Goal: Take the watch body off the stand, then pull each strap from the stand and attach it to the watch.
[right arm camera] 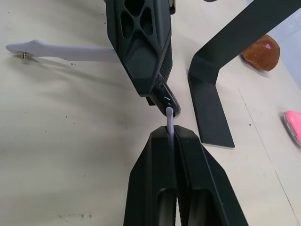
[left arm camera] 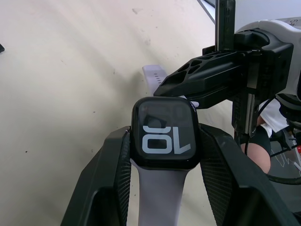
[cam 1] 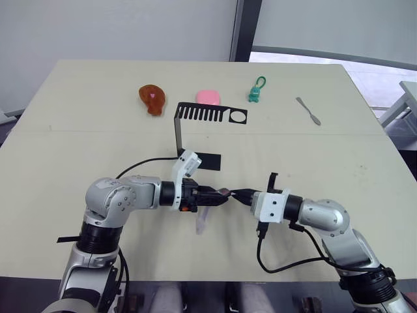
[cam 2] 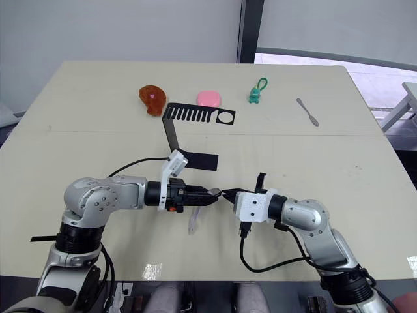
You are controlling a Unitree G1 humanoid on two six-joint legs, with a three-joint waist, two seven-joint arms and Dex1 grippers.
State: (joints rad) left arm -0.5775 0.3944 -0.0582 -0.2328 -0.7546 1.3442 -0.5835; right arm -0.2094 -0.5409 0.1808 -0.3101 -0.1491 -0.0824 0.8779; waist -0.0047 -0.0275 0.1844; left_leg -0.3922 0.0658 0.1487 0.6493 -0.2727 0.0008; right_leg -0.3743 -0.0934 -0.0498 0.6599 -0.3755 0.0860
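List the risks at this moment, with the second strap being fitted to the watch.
1. The right gripper pinches only the tip of the second strap where it meets the watch body; a slight misalignment may bend it rather than seat it.
2. The left gripper holds the watch by its sides; pushing could twist it loose.
3. The attached strap hangs toward the table and might snag.

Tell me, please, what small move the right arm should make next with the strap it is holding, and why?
Probably ease the right hand a little further toward the watch body to seat the second strap. The left hand clamps the watch, one strap already hangs from it, and the pinched strap's tip sits right at the case's free edge, seemingly not yet fully in.
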